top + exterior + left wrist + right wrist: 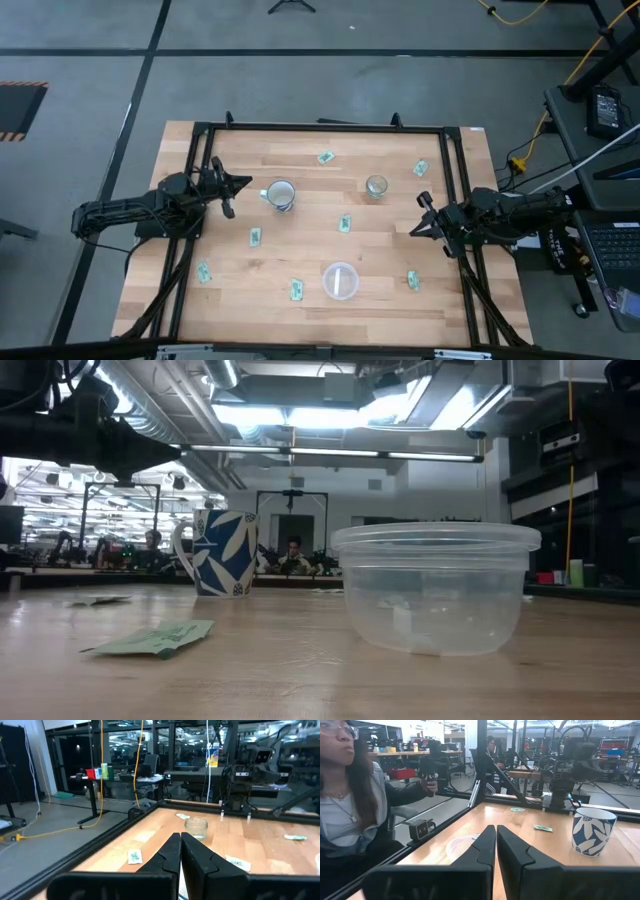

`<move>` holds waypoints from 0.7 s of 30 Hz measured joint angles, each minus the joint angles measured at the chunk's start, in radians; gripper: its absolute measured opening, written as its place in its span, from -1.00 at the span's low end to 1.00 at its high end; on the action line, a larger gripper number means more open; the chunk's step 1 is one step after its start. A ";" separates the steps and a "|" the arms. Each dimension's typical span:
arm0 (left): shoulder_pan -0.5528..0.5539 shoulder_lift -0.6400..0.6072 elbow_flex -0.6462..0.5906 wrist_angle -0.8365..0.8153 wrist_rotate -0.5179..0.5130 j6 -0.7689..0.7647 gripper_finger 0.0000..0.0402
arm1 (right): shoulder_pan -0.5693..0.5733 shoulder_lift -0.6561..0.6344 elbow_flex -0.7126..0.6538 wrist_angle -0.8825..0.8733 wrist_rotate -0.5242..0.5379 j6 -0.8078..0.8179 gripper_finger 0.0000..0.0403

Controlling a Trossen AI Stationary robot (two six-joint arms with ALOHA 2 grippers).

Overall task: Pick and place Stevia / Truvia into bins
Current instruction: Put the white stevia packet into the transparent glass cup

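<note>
Several small green and white Stevia sachets lie flat and scattered on the wooden table, among them one (pixel 326 157) near the far edge, one (pixel 345 224) mid-table and one (pixel 296 290) near the front. The wide clear round container (pixel 340 281) stands near the front edge, and the small glass cup (pixel 376 186) stands farther back. My left gripper (pixel 238 192) hovers shut at the table's left, beside a mug. My right gripper (pixel 417 217) hovers shut at the table's right. In the wrist views both pairs of fingers, left (pixel 180 845) and right (pixel 496 840), are closed on nothing.
A blue and white flowered mug (pixel 281 194) stands just right of my left gripper. A black metal frame (pixel 320 127) runs around the table. A seated person (pixel 350 795) holding a dark device shows beyond the table edge in the right wrist view.
</note>
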 joint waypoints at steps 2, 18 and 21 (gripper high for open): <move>0.000 0.000 0.000 0.000 0.000 -0.011 -0.97 | 0.000 0.000 0.000 0.000 0.000 -0.002 -0.90; 0.000 0.000 0.000 0.000 -0.012 -0.006 -0.97 | -0.001 0.000 0.000 0.005 0.509 -0.123 -0.90; 0.000 0.000 0.000 0.000 -0.012 0.039 -0.97 | -0.001 0.000 0.000 0.039 0.515 -0.118 -0.90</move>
